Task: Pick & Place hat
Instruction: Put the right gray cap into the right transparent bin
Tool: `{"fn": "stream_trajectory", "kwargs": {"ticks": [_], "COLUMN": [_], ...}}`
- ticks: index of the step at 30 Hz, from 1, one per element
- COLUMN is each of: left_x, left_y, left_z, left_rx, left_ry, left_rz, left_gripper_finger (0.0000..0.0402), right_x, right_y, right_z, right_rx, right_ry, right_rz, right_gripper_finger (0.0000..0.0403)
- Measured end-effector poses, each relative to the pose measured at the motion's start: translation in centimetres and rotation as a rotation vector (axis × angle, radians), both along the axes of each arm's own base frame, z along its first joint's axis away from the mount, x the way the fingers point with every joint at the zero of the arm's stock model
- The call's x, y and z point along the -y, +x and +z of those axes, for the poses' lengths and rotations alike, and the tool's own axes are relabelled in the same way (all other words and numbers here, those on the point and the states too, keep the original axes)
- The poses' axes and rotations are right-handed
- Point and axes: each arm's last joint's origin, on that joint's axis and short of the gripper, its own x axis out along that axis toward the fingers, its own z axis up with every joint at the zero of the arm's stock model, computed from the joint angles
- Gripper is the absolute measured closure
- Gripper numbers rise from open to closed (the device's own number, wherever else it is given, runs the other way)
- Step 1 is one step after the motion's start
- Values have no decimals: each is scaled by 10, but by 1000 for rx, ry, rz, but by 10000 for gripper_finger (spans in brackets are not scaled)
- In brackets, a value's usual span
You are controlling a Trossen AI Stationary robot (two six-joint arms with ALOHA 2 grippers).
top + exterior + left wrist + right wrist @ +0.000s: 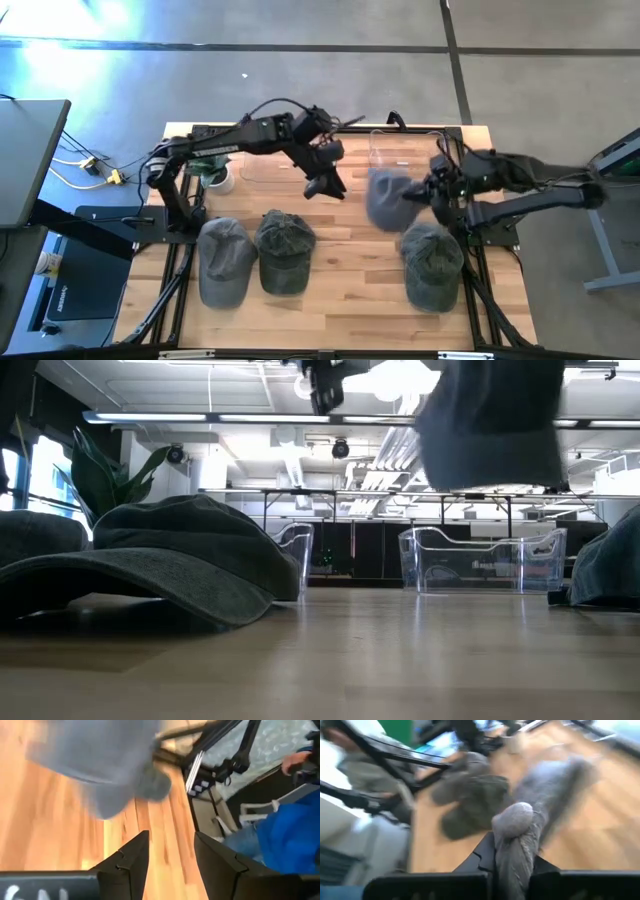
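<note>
Bright overhead lights, floor glare, wrist views w/ motion blur

Blurred grey hat (386,198), top cut off

No text, label or number was readable anywhere; only cut-off, blurred white marks showed on the left gripper's (170,860) body in its wrist view.

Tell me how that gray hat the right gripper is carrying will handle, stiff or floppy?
Probably floppy: the gray hat hangs limp and bunched from the right gripper, which is pinching a fold of cloth. It seems light, held by that fold alone. It may swing or drape when set down.
</note>
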Motion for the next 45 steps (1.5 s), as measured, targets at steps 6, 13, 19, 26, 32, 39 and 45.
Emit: {"fn": "stream_trajectory", "kwargs": {"ticks": [6, 13, 19, 26, 32, 39, 45], "left_x": [1, -21, -50, -72, -76, -77, -80], "left_y": [-21, -52, -71, -85, -87, -82, -77], "left_z": [18, 26, 28, 31, 31, 37, 45], "left_rx": [39, 18, 28, 75, 98, 156, 243], "left_ry": [133, 242, 280, 280, 288, 301, 329], "left_rz": [20, 16, 38, 33, 20, 44, 70], "left_gripper_finger": [277, 287, 287, 287, 287, 287, 287], "right_x": [33, 87, 134, 170, 184, 193, 200], "right_y": [-2, 20, 28, 33, 30, 14, 5], "right_z": [18, 19, 15, -8, -40, -69, -79], "right_rx": [-100, -234, -337, -346, -426, -463, -476], "right_ry": [-244, -468, -588, -525, -431, -381, -362], "right_rz": [-42, 30, 139, 294, 376, 352, 301], "right_gripper_finger": [399, 398, 399, 400, 397, 394, 378]}}
